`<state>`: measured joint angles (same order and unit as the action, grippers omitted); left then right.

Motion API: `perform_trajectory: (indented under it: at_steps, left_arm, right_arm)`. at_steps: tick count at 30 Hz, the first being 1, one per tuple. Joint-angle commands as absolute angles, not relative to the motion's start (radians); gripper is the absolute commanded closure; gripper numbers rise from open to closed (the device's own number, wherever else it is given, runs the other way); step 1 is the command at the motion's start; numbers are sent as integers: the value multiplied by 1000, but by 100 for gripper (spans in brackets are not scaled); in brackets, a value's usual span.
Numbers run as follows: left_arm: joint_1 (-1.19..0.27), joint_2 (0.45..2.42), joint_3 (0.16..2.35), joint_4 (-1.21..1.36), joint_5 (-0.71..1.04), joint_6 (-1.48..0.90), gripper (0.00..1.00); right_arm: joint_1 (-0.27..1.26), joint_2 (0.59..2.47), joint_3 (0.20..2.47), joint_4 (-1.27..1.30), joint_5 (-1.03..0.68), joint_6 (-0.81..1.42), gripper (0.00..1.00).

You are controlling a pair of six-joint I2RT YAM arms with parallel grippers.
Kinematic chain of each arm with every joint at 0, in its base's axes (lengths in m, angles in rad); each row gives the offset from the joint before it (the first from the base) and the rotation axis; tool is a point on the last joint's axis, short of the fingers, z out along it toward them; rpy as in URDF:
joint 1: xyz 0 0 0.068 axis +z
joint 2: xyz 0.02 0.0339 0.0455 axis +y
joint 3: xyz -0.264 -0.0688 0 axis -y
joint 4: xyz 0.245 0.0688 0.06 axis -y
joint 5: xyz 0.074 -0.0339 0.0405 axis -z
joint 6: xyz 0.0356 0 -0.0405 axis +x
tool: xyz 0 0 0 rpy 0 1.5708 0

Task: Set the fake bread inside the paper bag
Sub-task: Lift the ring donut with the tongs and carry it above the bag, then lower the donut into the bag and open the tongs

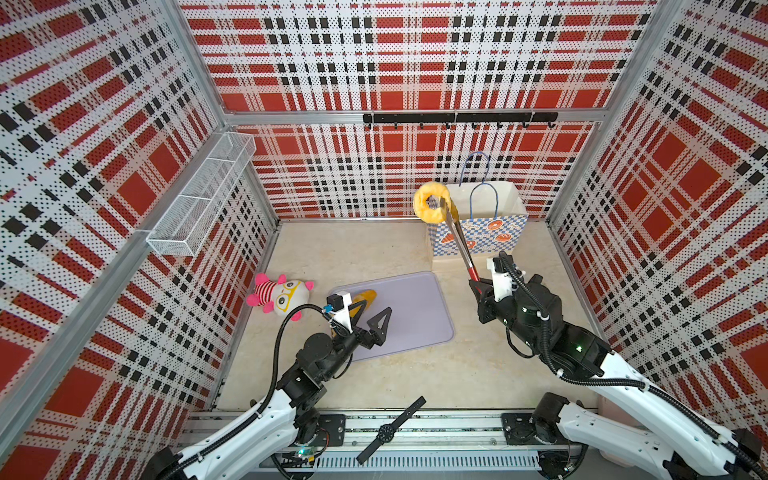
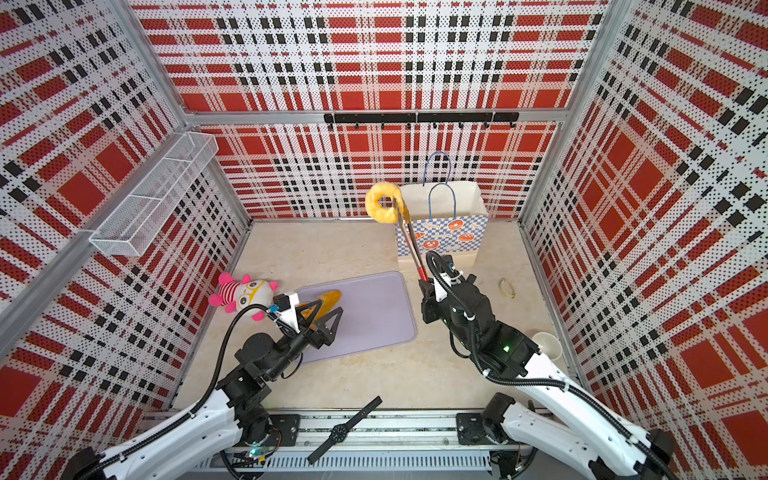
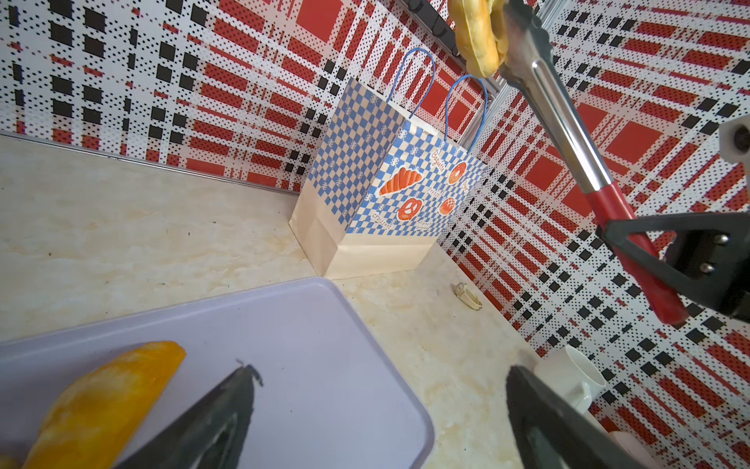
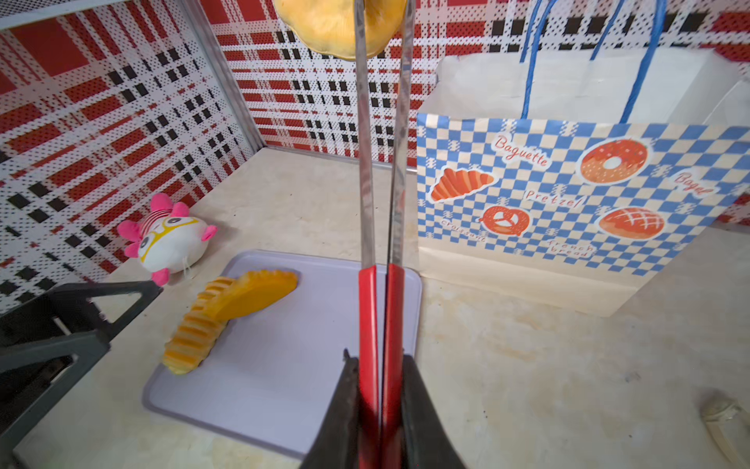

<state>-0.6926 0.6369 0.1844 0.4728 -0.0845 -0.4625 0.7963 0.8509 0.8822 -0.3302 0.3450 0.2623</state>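
A golden ring doughnut [image 1: 432,189] [image 2: 376,214] [image 4: 324,28] of fake bread hangs high in the air, pinched in the tips of red-handled metal tongs [image 1: 459,245] [image 2: 411,245] [image 4: 367,182]. My right gripper [image 1: 476,286] [image 4: 377,357] is shut on the tongs' red handles. The doughnut is higher than the left rim of the open checkered paper bag [image 1: 486,237] [image 2: 453,232] [image 3: 365,162] [image 4: 548,195], just outside it. Two long loaves [image 4: 199,325] [image 4: 255,296] lie on the lilac tray [image 1: 419,316] [image 4: 284,385]. Over the tray, beside the loaves, my left gripper [image 1: 377,306] [image 3: 379,369] is open and empty.
A pink-striped plush doll [image 1: 282,295] lies left of the tray. A black wristwatch [image 1: 390,430] rests at the front edge. A white cup [image 2: 548,343] and a small pale watch [image 2: 507,288] sit by the right wall. A wire basket [image 1: 199,199] hangs on the left wall.
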Motion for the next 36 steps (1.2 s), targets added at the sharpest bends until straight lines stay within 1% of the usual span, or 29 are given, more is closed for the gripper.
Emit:
perform_trajectory:
  at_steps: [1, 6, 11, 15, 20, 26, 36]
  left_arm:
    - [-687, 650, 172, 555, -99, -456, 2]
    - [-690, 775, 230, 688, -78, -495, 2]
    - [-696, 938, 350, 747, -79, -462, 2]
    - [-698, 1019, 382, 814, -49, -435, 2]
    - [-696, 1021, 358, 827, -46, -405, 2]
    - [-693, 1011, 339, 822, -41, -396, 2]
    - [-690, 1020, 353, 788, -49, -396, 2]
  right_arm:
    - [801, 885, 939, -188, 491, 170, 89]
    - [801, 982, 989, -167, 624, 103, 88]
    - [801, 1068, 1022, -152, 773, 93, 88]
    - [801, 1143, 1044, -138, 847, 49, 88]
    - [801, 1227, 1085, -173, 915, 10, 88]
    - [801, 1280, 1122, -223, 985, -10, 87]
    - [801, 1375, 1203, -384, 1032, 19, 83]
